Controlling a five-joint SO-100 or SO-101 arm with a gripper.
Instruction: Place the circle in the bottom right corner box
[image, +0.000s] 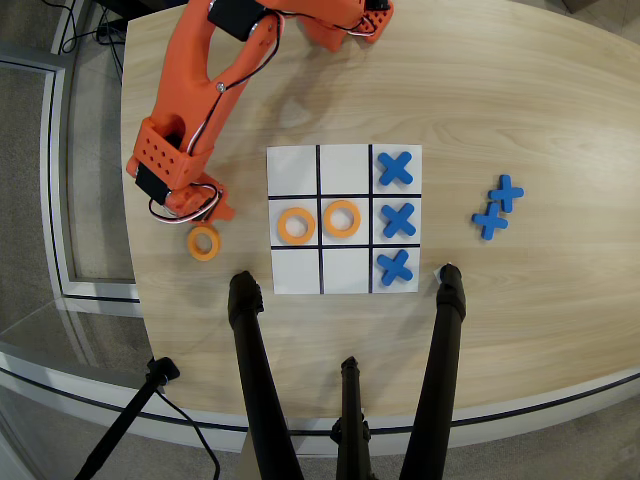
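1. Gripper (205, 208) hangs low over the left part of the table, its orange fingers pointing toward the near edge; whether they are apart or closed I cannot tell from above (the arm's body hides most of them), and nothing appears to be held

2. Just past the fingertips, toward the near edge, lies the loose circle (204, 243), flat on the bare wood and close to the table's left edge; being round, it has no long axis to line up with

3. Two more rings (296, 226) (342, 219) already sit on the board (295, 272), in the middle row's left and centre cells

4. Along the board's right column stand three blue crosses (396, 168) (398, 220) (396, 267), so the bottom right corner box (409, 285) is already taken by a cross in this view; that looks like the main snag

5. Two spare crosses (498, 207) lie toward the table's right edge

6. From the ring to that corner the way runs rightward along the board's near row, whose left and middle cells are free; black tripod legs (255, 360) stand over the near edge
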